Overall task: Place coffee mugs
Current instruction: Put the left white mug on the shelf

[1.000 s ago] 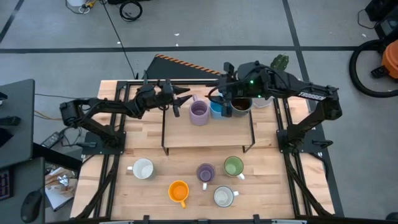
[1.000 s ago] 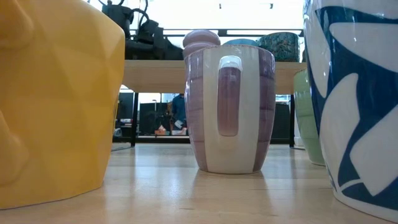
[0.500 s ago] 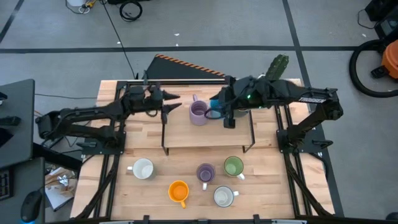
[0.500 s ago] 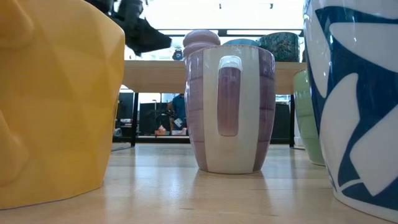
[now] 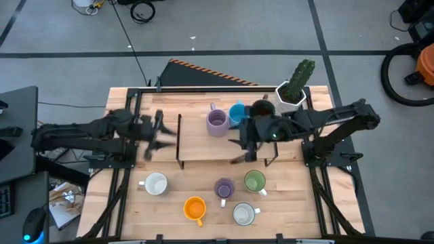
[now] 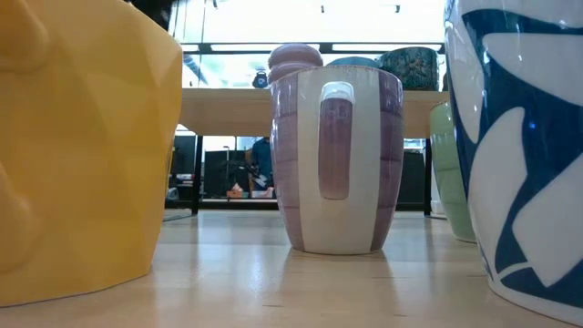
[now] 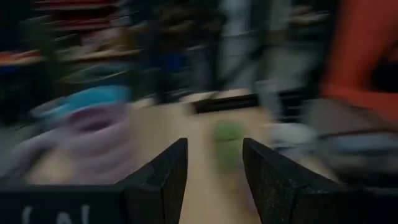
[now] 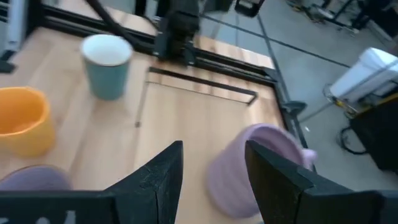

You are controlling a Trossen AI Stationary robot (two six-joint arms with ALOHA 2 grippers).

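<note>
Both hands spread, empty, off the shelf.
Left hand (image 5: 153, 133) raised beside shelf (image 5: 203, 150); right hand (image 5: 245, 141) over its front edge, near lavender mug (image 5: 217, 123).

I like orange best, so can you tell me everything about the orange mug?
The orange mug is a small round cup with one handle, a smooth, shiny body and faceted sides. It stands upright, mouth open to the ceiling and looking empty. Seen from above, it sits on the wooden table in the front group of five mugs, with its handle pointing toward the front edge. A white mug is to one side and a purple mug to the other. Nothing touches it but the table; neither gripper is near.
</note>
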